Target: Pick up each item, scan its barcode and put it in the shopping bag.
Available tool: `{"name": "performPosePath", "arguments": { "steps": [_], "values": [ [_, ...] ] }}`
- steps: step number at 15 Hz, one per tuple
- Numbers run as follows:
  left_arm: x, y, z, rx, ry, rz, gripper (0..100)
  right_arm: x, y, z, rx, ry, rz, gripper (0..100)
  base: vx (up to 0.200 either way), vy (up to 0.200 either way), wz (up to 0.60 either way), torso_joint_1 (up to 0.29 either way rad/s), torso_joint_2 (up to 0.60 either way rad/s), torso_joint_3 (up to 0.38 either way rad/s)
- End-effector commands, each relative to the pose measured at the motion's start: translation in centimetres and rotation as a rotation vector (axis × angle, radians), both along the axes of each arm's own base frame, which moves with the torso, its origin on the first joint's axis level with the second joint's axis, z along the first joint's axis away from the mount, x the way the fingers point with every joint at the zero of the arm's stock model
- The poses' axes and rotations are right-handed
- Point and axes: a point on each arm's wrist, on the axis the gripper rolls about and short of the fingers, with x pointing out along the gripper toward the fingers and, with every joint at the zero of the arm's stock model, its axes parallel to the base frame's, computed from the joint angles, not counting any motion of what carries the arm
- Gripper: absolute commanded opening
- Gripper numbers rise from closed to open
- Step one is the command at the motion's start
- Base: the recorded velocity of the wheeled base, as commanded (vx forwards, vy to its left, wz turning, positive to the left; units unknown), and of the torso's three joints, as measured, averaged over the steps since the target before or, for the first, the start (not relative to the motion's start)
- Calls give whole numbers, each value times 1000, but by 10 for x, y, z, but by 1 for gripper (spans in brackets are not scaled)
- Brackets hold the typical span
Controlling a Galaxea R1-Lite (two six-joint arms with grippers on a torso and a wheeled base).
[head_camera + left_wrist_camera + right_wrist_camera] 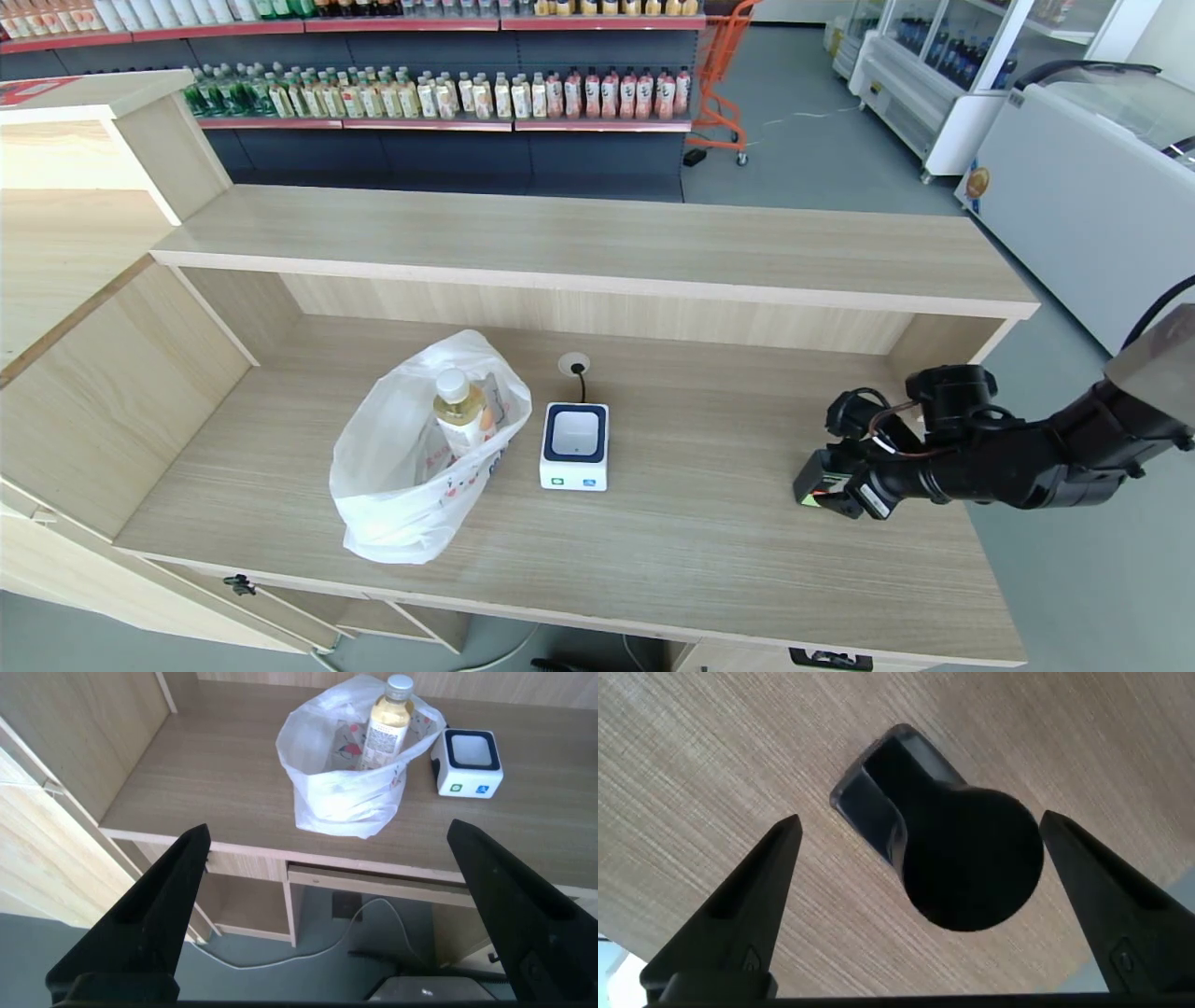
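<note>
Nearest to me, the left gripper [329, 833] is hanging off the front edge of the counter [700, 541], its two fingers spread wide with nothing between them. At the lower right of the head frame the right gripper [920, 823] is hovering low over the counter's right end, also released. In its wrist view a dark item [971, 873] with a round black top is sitting on the wood between the splayed fingers, which are not touching it. I am not making out what the item is. Left of centre in the head frame the white shopping bag [392, 476] is slumping open on the counter, and a bottle [459, 406] of pale yellow drink with a white cap is standing inside it beside some flat packet. Just beside the bag, to its right, the white scanner [574, 446] is facing its dark-framed window upward, its cable [580, 381] running back into a round hole. Farther up, a raised ledge [597, 243] is crossing the frame, and beyond it shelves [439, 93] of bottles are lining the top, with chest freezers [1083, 177] standing at the upper right.
</note>
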Motion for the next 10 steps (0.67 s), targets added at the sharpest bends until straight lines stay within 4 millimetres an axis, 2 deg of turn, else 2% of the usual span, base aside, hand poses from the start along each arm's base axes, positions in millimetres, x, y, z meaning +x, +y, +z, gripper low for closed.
{"name": "performPosePath", "arguments": {
  "steps": [1, 4, 5, 10],
  "values": [
    [0, 0, 0, 0, 0, 0, 100, 5, 7, -7, 0, 10, 18, 100, 0, 0, 0, 0, 0, 0],
    [0, 0, 0, 0, 0, 0, 100, 5, 13, -12, 1, 20, 35, 100, 0, 0, 0, 0, 0, 0],
    [0, 0, 0, 0, 0, 0, 100, 6, 17, -13, 11, 10, 38, 0, 0, 0, 0, 0, 0, 0],
    [0, 0, 0, 0, 0, 0, 100, 8, 30, -18, 33, -30, 55, 0, 0, 0, 0, 0, 0, 0]
  ]
}}
